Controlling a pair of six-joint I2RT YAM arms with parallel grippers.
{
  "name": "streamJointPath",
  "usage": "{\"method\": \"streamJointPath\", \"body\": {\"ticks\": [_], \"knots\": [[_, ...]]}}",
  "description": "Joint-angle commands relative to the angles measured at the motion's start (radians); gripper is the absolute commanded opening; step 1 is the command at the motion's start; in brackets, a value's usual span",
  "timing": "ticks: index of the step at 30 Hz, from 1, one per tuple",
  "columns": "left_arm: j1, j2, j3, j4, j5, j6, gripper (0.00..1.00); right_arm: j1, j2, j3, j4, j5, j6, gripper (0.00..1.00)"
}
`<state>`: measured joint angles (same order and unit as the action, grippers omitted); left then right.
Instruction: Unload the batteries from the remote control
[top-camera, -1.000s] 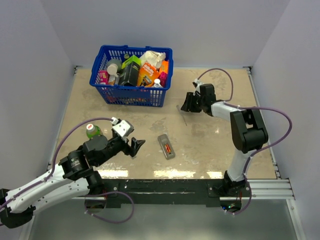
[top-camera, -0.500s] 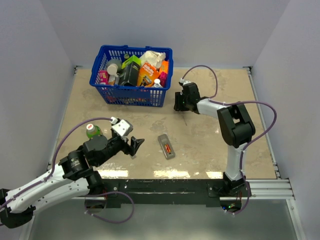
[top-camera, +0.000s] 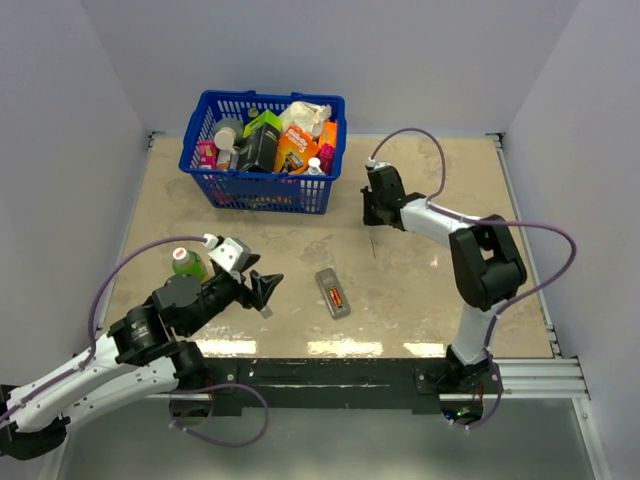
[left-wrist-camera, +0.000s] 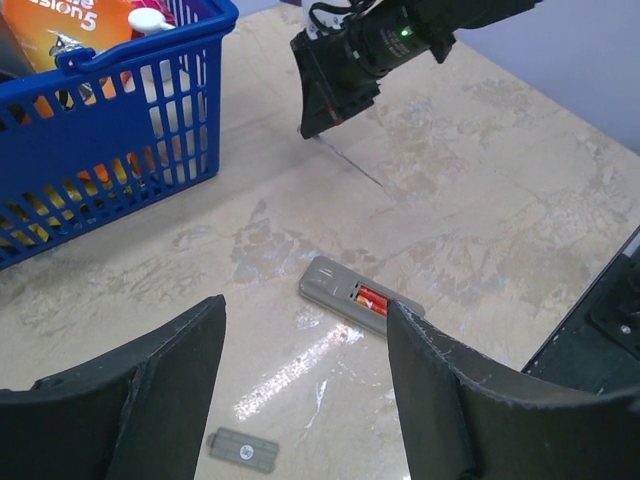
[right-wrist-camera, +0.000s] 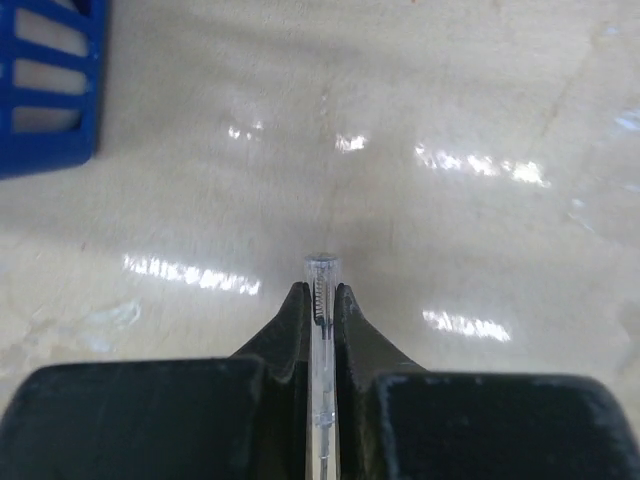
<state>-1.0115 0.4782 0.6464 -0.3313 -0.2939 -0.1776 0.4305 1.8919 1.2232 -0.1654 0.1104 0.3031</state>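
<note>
The remote control lies back-up on the table near the front middle. Its recess is open and shows the red-orange batteries. The left wrist view shows the remote and the batteries just beyond my fingers. My left gripper is open and empty, a little left of the remote and above the table. My right gripper is farther back, shut on the thin clear stick tool, whose tip points toward the front.
The small grey cover piece lies on the table under my left gripper. A blue basket full of packages stands at the back left. A green bottle with a red cap stands beside my left arm.
My right gripper swung left open, then came back slightly right and shut on the stick tool. My left arm drew back a little to the left. The remote has not moved.
</note>
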Motion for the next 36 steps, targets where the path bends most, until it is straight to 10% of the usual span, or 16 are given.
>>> {"method": "streamJointPath", "body": {"ticks": [1, 12, 21, 36], "knots": [[-0.006, -0.018, 0.01, 0.032, 0.008, -0.117, 0.69, -0.003, -0.222, -0.074, -0.033, -0.059, 0.03, 0.0], [-0.006, 0.201, 0.124, 0.262, 0.321, -0.27, 0.63, 0.086, -0.785, -0.457, 0.529, -0.553, 0.391, 0.0], [-0.006, 0.384, 0.174, 0.446, 0.42, -0.286, 0.61, 0.204, -0.912, -0.58, 0.915, -0.609, 0.594, 0.0], [-0.006, 0.482, 0.16, 0.597, 0.51, -0.289, 0.49, 0.22, -1.03, -0.657, 0.965, -0.561, 0.639, 0.0]]}}
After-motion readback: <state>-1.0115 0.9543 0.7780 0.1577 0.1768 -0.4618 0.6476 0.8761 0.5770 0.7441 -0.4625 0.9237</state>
